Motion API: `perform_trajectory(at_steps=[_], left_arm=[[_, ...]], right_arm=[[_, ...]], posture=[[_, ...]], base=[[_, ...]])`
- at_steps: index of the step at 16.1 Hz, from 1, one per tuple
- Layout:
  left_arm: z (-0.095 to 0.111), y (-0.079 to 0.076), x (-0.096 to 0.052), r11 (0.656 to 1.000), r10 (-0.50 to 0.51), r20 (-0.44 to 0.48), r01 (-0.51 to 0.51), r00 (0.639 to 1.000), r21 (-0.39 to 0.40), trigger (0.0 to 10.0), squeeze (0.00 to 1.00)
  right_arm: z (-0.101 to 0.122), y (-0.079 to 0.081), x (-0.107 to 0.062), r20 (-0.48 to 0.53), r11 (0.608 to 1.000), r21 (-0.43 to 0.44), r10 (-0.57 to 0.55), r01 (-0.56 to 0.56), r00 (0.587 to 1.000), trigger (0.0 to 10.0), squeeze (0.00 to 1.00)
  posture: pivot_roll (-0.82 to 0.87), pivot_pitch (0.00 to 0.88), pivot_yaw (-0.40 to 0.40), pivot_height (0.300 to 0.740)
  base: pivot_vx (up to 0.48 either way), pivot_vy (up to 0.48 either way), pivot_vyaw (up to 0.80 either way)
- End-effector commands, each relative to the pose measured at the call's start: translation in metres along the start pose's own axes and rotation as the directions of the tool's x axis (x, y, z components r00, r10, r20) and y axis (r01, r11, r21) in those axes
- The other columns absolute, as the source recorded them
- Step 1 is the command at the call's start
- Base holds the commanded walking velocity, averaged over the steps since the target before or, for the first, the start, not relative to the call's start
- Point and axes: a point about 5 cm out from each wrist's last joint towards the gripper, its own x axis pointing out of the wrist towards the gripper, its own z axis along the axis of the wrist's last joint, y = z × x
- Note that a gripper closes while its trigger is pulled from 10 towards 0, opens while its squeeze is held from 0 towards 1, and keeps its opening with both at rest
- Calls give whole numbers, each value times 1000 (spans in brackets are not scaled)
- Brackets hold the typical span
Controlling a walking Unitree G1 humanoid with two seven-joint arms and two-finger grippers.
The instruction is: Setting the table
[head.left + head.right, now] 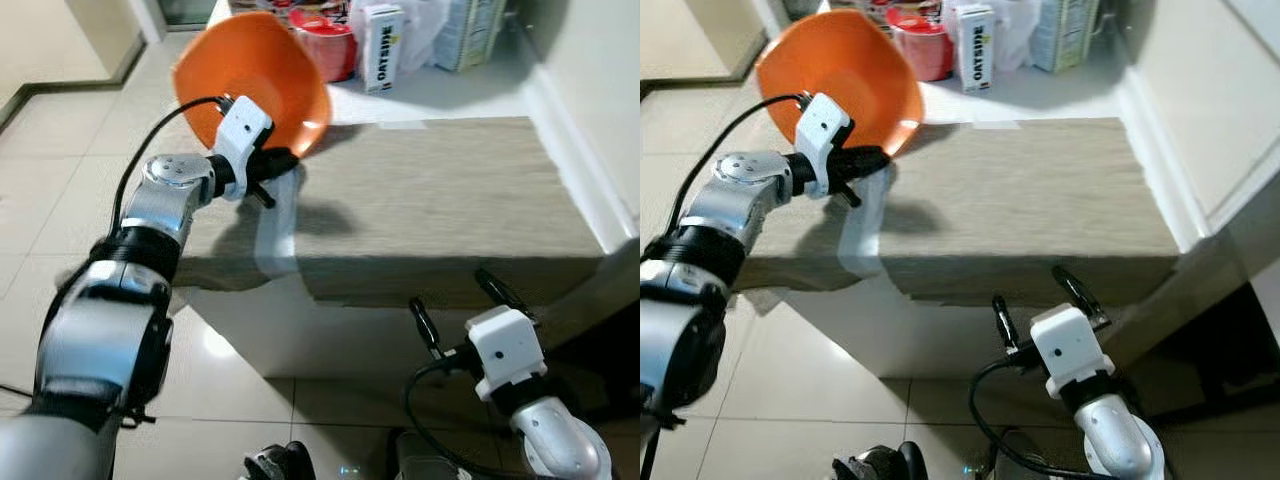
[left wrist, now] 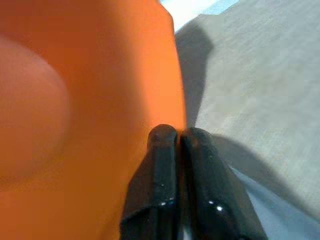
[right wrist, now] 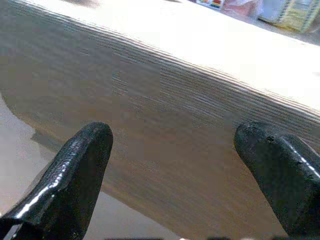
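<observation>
Left gripper low over the near-left corner of the tabletop; its jaws are closed tight on the rim of the orange bowl, fingertips pinching the thin edge with no gap visible between them; rim grip likely chosen because the bowl is too wide to span. Bowl held tilted, opening turned toward the camera, low at the cloth, its lower edge about level with the tabletop; judged to be in carry, not yet set down.

Tabletop covered by a beige cloth, bare across its middle; this open area looks like the probable landing zone for the bowl. Far end holds clutter: a red container, an Oatside carton, a clear plastic bag; all well apart from the bowl.

Right gripper low at the near edge of the tabletop; jaws spread wide with nothing between them; it faces the cloth's hanging front edge; judged idle, kept out of the way.
</observation>
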Motion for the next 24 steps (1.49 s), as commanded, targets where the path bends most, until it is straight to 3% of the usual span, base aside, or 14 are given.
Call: perform_trajectory(at_steps=[1,8,9,11,12,13,14,15,18,20,24], left_arm=[[0,-10,-1,998,-63,-1,63,998,-29,0,0],[31,-49,-26,988,-152,90,154,984,-21,0,0],[33,-51,-29,991,-134,94,135,987,-7,0,0],[45,-36,-30,998,-22,117,15,993,65,0,0],[49,-29,-30,994,31,118,-43,993,103,10000,0],[51,-23,-32,990,71,127,-86,989,113,10000,0],[53,-13,-34,981,137,136,-153,981,121,10000,1000],[53,-1,-37,968,203,132,-219,970,124,10000,1000],[45,33,-42,897,364,87,-374,927,235,10000,1000],[46,39,-43,881,391,97,-403,915,247,10000,1000],[52,40,-35,890,358,114,-375,927,258,10000,1000]], right_arm=[[-2,3,0,-14,1000,9,16,-16,1000,10000,0],[-7,9,3,-19,999,28,37,-36,999,10000,0],[-8,9,4,-21,999,30,39,-38,999,10000,0],[-9,10,10,-13,999,30,39,-38,999,10000,0],[-10,10,13,-10,999,30,35,-35,999,10000,0],[-10,10,15,-7,999,29,33,-33,999,10000,0],[-11,10,19,-2,999,30,29,-29,1000,10000,0],[-11,9,24,5,999,35,15,-15,1000,10000,0],[-9,6,36,37,999,35,-19,18,999,10000,0],[-9,6,37,41,999,33,-23,21,999,10000,0],[-10,8,37,53,999,28,-28,27,998,10000,0]], posture=[[-245,176,115,740],[-196,188,120,740],[-192,184,119,740],[-188,165,119,740],[-188,154,120,740],[-189,142,123,740],[-190,128,125,740],[-192,113,128,740],[-201,79,140,740],[-207,71,142,740],[-221,57,151,740]], base=[[0,0,0],[0,0,0],[0,0,0],[0,0,0],[0,0,0],[0,0,0],[0,0,0],[0,0,0],[0,0,0],[0,0,0],[0,0,0]])
